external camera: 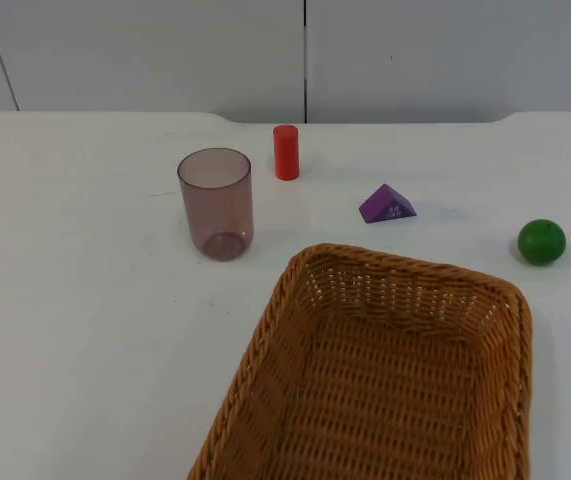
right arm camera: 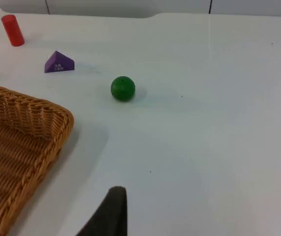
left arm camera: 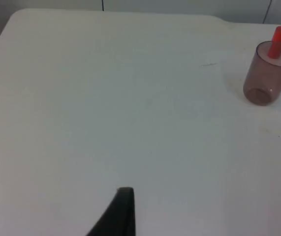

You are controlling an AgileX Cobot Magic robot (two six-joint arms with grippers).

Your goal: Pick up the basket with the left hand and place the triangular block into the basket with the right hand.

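Observation:
An empty woven wicker basket [external camera: 287,318] stands on the white table at the front, right of centre; its rim [right arm camera: 56,115] also appears in the right wrist view. The purple triangular block [external camera: 386,204] lies on the table just behind the basket, and the right wrist view shows it [right arm camera: 58,63] too. My left gripper [left arm camera: 123,216] hangs over bare table well to the left of the cup, apart from the basket. Over bare table to the right of the basket is my right gripper [right arm camera: 111,214], with the block far ahead of it. Neither gripper holds anything I can see.
A translucent purple-brown cup [external camera: 216,203] stands upright left of the basket's far corner. A red cylinder [external camera: 285,152] stands behind it, near the grey wall. A green ball [external camera: 541,241] rests at the right, beside the basket's far right corner.

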